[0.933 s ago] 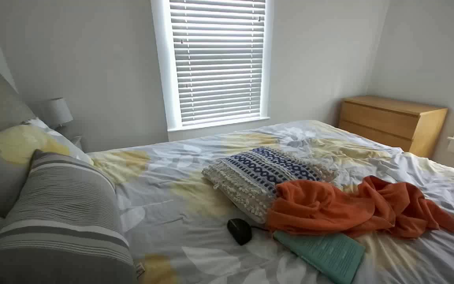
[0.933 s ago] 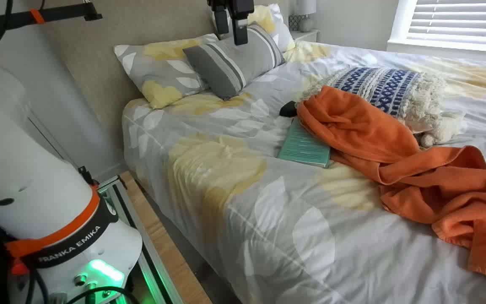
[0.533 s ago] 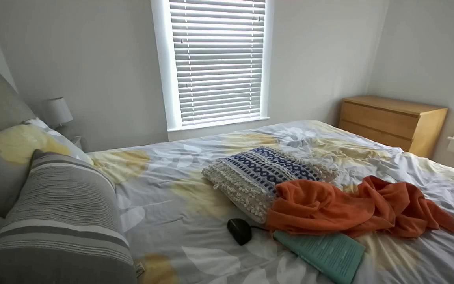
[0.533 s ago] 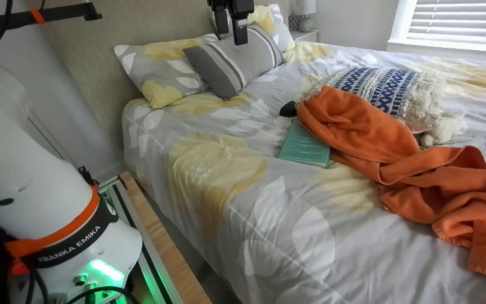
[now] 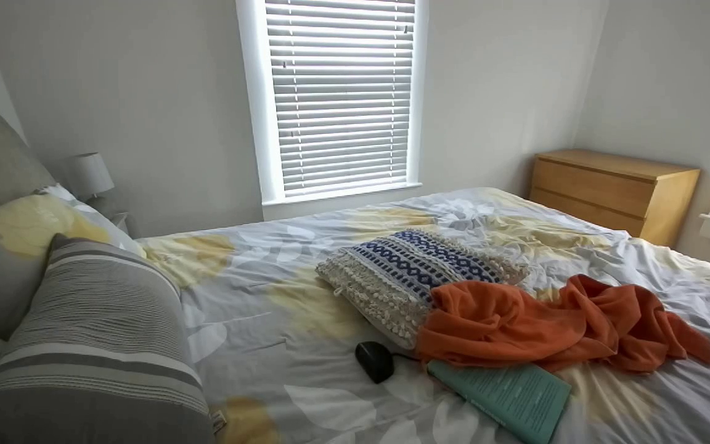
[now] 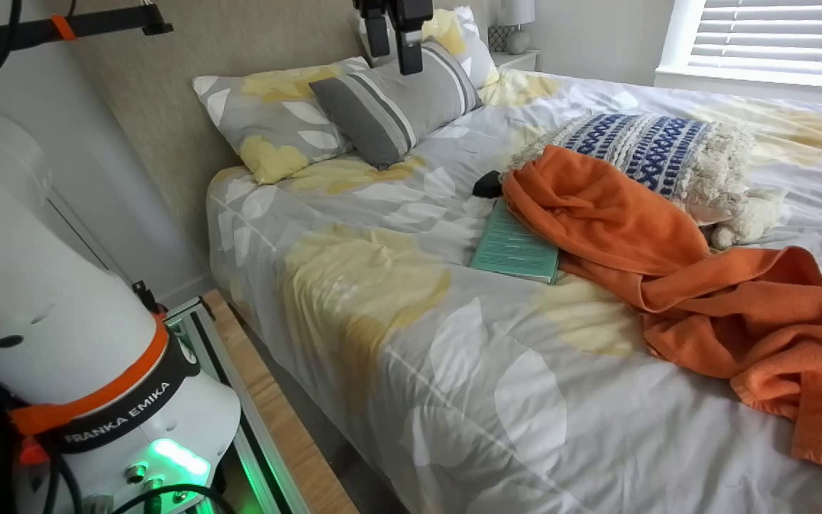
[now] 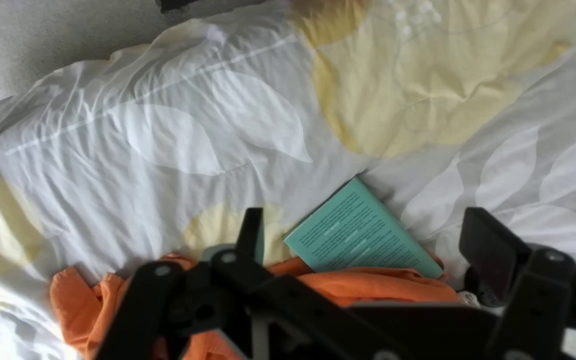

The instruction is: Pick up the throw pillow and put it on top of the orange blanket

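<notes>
The cream throw pillow with blue woven bands and tufted ends lies flat on the bed in both exterior views. The orange blanket lies bunched against it and covers its near edge in both exterior views; part of the blanket shows in the wrist view. In the wrist view the pillow is almost wholly hidden behind my gripper. My gripper is open and empty, high above the bed, apart from pillow and blanket. Its fingers frame the blanket's edge and a book in the wrist view.
A green book lies partly under the blanket. A black mouse lies beside the pillow. A grey striped pillow leans by the headboard. A wooden dresser stands beyond the bed.
My gripper has shifted very slightly to the right in an exterior view. The pillow, blanket and book have not moved.
</notes>
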Motion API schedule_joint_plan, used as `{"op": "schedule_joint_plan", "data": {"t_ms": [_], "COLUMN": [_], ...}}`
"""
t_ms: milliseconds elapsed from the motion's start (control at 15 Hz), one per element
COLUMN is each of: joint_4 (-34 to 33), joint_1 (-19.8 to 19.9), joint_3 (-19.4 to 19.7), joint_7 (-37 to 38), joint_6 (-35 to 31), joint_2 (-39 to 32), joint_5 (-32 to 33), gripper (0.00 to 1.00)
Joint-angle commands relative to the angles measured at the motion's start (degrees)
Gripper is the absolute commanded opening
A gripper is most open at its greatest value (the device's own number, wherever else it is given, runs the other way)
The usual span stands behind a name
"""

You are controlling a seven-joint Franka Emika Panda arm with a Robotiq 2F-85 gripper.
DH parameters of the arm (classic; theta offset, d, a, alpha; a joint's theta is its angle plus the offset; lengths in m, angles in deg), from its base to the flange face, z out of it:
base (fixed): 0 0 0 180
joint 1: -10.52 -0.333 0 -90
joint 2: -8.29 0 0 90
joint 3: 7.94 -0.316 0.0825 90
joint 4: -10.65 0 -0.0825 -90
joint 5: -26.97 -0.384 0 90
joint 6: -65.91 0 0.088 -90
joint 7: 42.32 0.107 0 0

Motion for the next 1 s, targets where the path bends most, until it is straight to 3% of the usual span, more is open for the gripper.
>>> {"op": "schedule_joint_plan", "data": {"t_ms": [0,200,333,933], "joint_4": [-2.44,-5.75,-9.09,-30.78], "joint_1": [1.48,1.76,0.39,-6.57], "joint_3": [-1.51,-2.32,-2.59,-4.88], "joint_7": [1.80,2.21,-0.07,-8.06], "joint_6": [-8.81,-16.94,-18.54,-15.63], "joint_2": [-5.71,-12.88,-17.86,-38.28], "joint_5": [3.17,6.29,7.51,2.10], "gripper": [1.00,1.00,1.00,1.00]}}
